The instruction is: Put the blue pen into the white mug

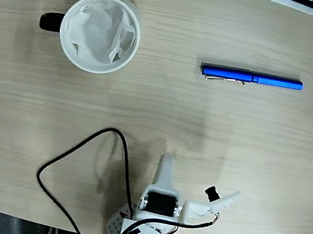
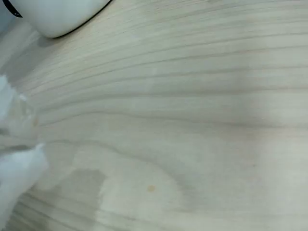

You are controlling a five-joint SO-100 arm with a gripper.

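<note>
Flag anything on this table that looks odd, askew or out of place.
One oddity: the white mug is stuffed with crumpled white paper, so the pen would rest on padding. The blue pen lies flat and capped, apart from the mug. A black cable loops loosely across the table by the arm. Nothing is spilled or broken.

Bare wooden table between pincer and blue pen; white mug well aside.

Even bright overhead light, soft shadows beside the white mug; wrist view blurred at its left edge
</note>
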